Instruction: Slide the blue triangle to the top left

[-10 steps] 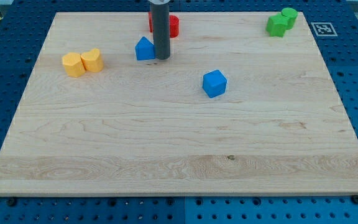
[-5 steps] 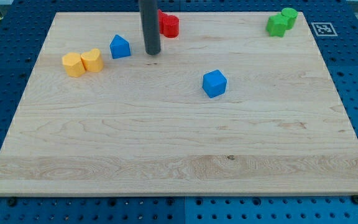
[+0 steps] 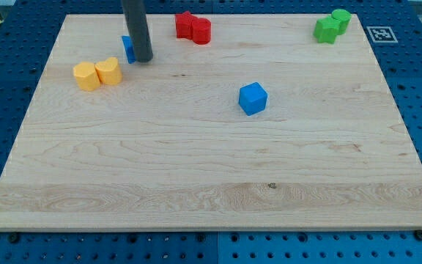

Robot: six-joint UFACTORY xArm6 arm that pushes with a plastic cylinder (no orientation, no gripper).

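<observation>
The blue triangle point(image 3: 127, 48) sits near the view's top left on the wooden board point(image 3: 211, 161). The dark rod covers most of it, so only its left edge shows. My tip point(image 3: 143, 59) rests against the triangle's right side. A blue cube point(image 3: 253, 98) lies near the middle of the board, far to the right of the tip.
Two yellow blocks point(image 3: 97, 73) sit side by side just below and left of the triangle. Two red blocks point(image 3: 193, 28) lie at the top centre. Two green blocks point(image 3: 332, 25) lie at the top right.
My tip has moved left and slightly up across the board. The blue triangle has slid left and up with it, now mostly hidden behind the rod. Other blocks have not moved.
</observation>
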